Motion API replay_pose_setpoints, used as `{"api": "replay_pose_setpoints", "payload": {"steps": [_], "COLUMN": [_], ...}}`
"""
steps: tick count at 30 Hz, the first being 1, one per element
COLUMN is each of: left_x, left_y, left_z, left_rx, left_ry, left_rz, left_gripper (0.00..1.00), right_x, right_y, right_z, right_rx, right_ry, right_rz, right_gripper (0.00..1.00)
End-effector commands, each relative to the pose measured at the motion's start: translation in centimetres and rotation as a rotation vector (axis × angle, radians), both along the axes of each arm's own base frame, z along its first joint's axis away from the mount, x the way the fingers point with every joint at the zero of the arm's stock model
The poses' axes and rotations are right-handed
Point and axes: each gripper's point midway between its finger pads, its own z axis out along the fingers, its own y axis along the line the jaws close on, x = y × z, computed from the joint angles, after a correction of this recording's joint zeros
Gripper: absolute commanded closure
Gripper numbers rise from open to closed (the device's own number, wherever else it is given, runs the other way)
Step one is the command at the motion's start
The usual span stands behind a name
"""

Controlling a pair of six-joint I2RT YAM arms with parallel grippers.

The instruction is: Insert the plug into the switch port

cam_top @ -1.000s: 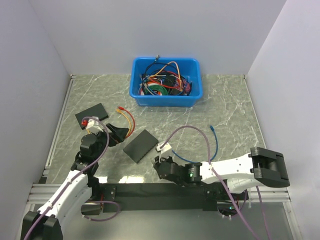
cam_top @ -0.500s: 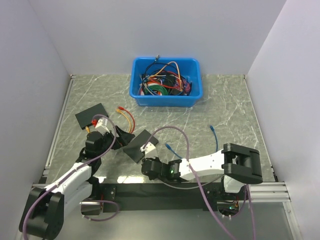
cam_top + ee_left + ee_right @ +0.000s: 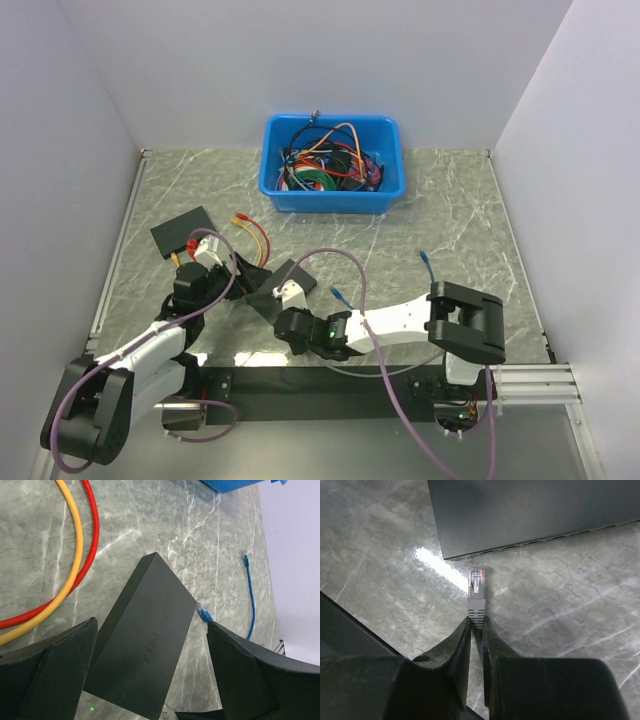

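The black switch (image 3: 292,274) lies left of centre and also shows in the left wrist view (image 3: 145,640). In the right wrist view its narrow edge with the port slots (image 3: 545,540) faces me. My right gripper (image 3: 476,622) is shut on a clear plug (image 3: 476,580) with a pale boot. The plug's tip is just short of that edge, near the switch's left corner. Its cable is hidden between the fingers. The blue cable (image 3: 432,285) lies to the right, and a blue stretch (image 3: 204,613) shows by the switch's corner. My left gripper (image 3: 150,625) is open, one finger on each side of the switch.
A blue bin (image 3: 333,200) full of cables stands at the back. A second black box (image 3: 183,230) lies at the left. Red (image 3: 92,535) and orange (image 3: 75,540) cables curve beside the switch. My right gripper (image 3: 285,325) is low near the front rail.
My right arm has swung left along the front with the plug, up to the switch's near edge. My left gripper has moved right, in over the switch.
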Motion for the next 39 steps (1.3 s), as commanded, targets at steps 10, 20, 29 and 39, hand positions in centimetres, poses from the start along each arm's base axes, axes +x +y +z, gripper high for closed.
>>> {"api": "replay_pose_setpoints", "payload": {"steps": [10,20,29,39], "left_x": [0.3,0.4,0.3,0.3], "left_y": [-0.5,-0.7,-0.9,-1.1], "left_z": [1.2,0.8,0.7,0.0], "left_rx": [-0.017,-0.012,-0.012,-0.006], "left_ry": [-0.055,-0.038,-0.036,-0.010], "left_rz": [-0.033,-0.051,-0.066,-0.071], "left_gripper": [0.04,0.04,0.04,0.05], "right_x": [0.9,1.9,2.7,2.7], "right_y": [1.3,1.0,0.4,1.3], "right_z": [1.1,1.3,1.5,2.4], "right_rx": [0.007,-0.010,-0.023,0.000], "right_ry": [-0.012,-0.028,-0.039,-0.043], "right_rz": [-0.019,-0.048,-0.072,-0.050], "right_gripper": [1.00,1.00,1.00,1.00]}}
